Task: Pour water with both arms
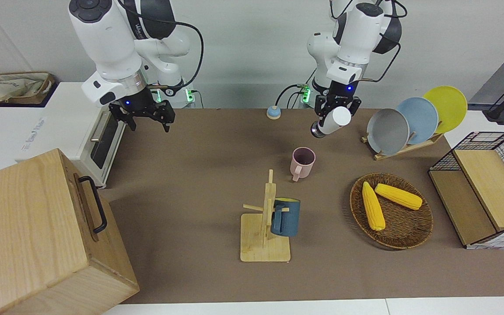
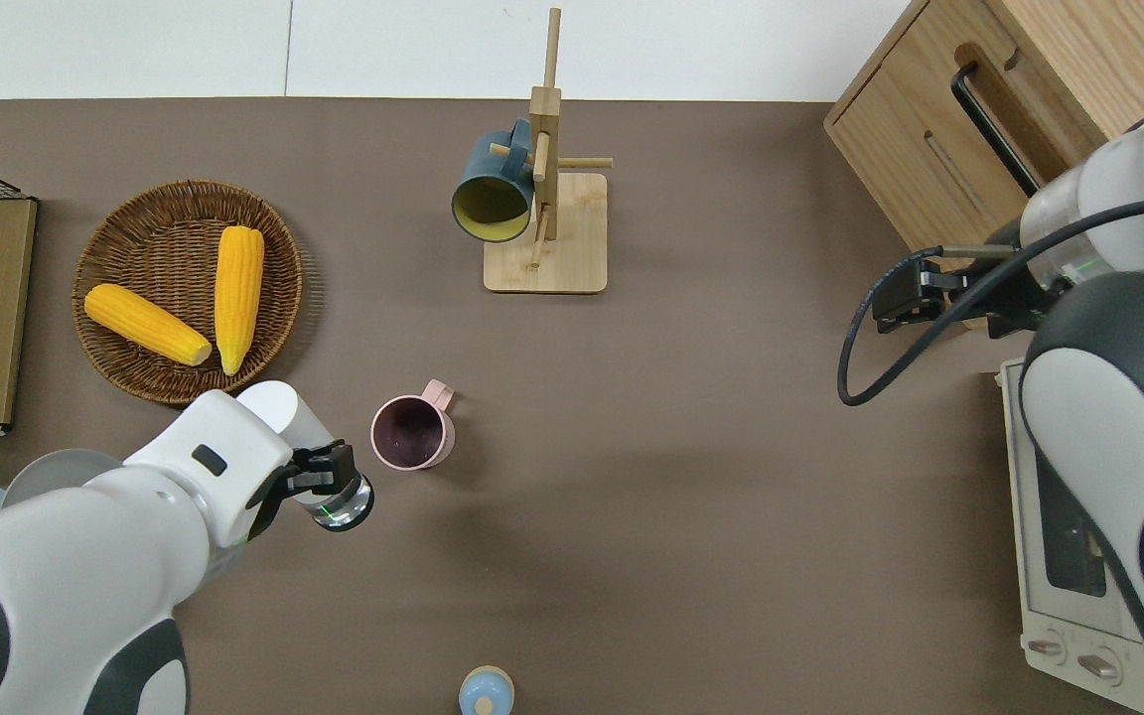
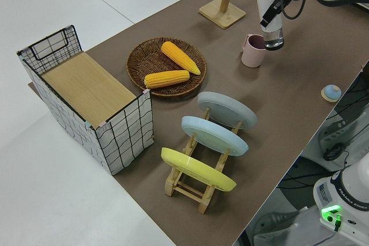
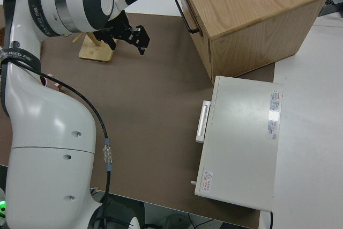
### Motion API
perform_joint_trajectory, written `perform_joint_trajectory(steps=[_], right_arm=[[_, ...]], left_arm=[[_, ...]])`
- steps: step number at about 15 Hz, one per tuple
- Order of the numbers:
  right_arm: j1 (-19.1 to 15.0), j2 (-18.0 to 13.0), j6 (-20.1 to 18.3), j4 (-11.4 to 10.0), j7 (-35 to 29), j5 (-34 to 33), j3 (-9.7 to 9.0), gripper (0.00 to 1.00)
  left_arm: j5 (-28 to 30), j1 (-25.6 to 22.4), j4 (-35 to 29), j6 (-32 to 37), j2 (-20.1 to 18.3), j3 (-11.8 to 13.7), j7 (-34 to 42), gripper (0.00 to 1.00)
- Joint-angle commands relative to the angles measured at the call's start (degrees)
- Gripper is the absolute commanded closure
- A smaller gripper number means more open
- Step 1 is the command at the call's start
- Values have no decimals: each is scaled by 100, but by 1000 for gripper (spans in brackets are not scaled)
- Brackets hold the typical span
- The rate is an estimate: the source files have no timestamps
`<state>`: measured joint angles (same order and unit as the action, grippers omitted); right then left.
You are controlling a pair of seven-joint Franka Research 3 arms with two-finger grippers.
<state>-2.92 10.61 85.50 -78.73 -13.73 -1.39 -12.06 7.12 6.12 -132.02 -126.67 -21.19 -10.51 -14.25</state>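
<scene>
A pink mug point(image 1: 303, 162) stands upright in the middle of the brown table; it also shows in the overhead view point(image 2: 413, 434) and the left side view point(image 3: 252, 50). My left gripper point(image 1: 337, 110) is shut on a white bottle point(image 1: 331, 121) with a steel-coloured end. It holds the bottle tilted in the air just beside the mug, toward the left arm's end point(image 2: 334, 495) point(image 3: 268, 18). My right gripper point(image 1: 148, 123) is open and empty, up in the air by the toaster oven point(image 1: 96, 131), and shows in the right side view point(image 4: 137, 37).
A wooden mug rack point(image 1: 265, 236) carries a blue mug point(image 1: 286, 217). There is a wicker basket point(image 1: 405, 232) with two corn cobs, a plate rack point(image 1: 403, 146) with three plates, a wire basket point(image 1: 503, 148), a wooden cabinet point(image 1: 37, 236) and a small blue knob point(image 1: 272, 112).
</scene>
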Motion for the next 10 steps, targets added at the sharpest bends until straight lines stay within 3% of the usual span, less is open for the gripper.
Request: perform_joint_trajectory(steps=[1,8,10], right_arm=[[-357,-296,37,-433,494,-72,-103,13],[-560,-340,20,-328,512,69,-103,13],[-543,-349,20,-153,512,69,-121,13]], left_arm=[[114,258,-534,-428,-342,14,-17,1000],[184,346,-799,-508,-263,-285,-78,1000],[175,346,-782,-438,-132,-285,-61,1000]])
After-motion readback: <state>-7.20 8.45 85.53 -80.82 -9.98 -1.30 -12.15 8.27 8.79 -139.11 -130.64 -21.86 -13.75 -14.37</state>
